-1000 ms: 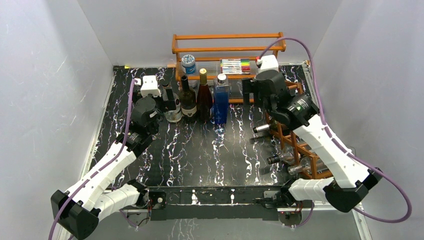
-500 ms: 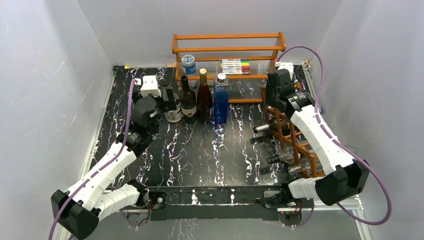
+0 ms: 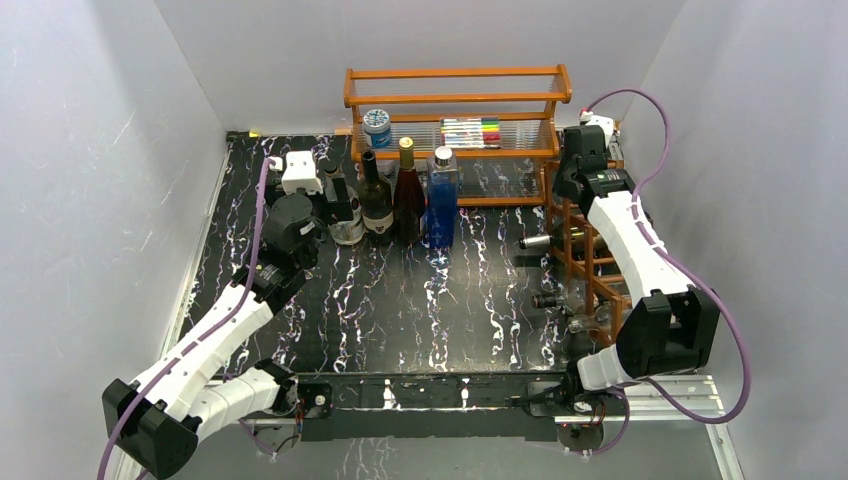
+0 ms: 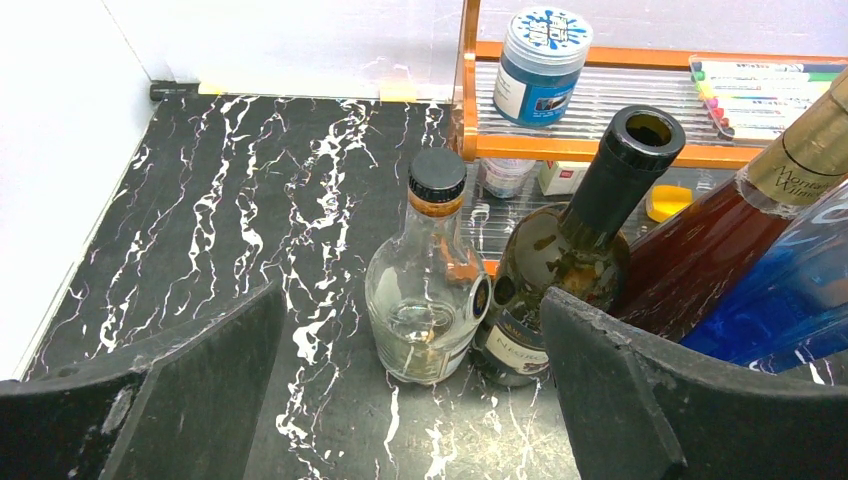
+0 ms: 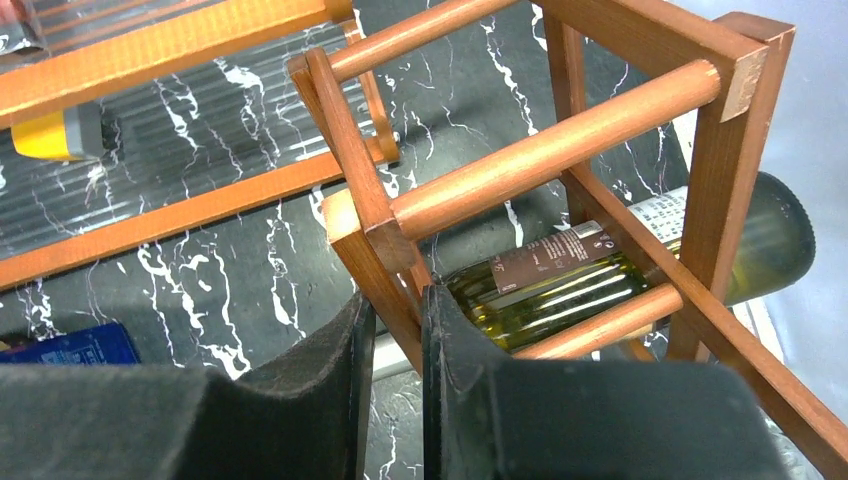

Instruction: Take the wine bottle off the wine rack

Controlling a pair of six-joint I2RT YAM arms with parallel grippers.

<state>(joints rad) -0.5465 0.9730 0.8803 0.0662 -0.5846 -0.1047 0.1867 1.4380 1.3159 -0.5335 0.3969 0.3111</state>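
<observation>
The reddish-brown wine rack point(image 3: 583, 262) stands at the table's right side. Wine bottles lie in its cells with their necks pointing left; the top one point(image 3: 536, 242) shows in the right wrist view as a green-glass wine bottle point(image 5: 600, 275) with a dark label. My right gripper point(image 3: 567, 190) is at the rack's far top corner. Its jaws point(image 5: 397, 335) are shut on a slanted wooden bar of the rack point(image 5: 372, 225), just left of the bottle. My left gripper point(image 3: 335, 203) hangs open at the back left, with nothing between its fingers point(image 4: 640, 400).
A clear squat bottle point(image 4: 430, 290), a dark open-necked bottle point(image 4: 585, 265), a red bottle point(image 3: 407, 195) and a blue bottle point(image 3: 443, 200) stand in a row before the orange shelf point(image 3: 455, 100). The shelf holds a blue jar point(image 3: 377, 127) and markers point(image 3: 471, 132).
My right arm swung right and back to the rack's far corner and its jaws closed on a rack bar. The rack and its bottles shifted slightly. The left arm stayed still.
</observation>
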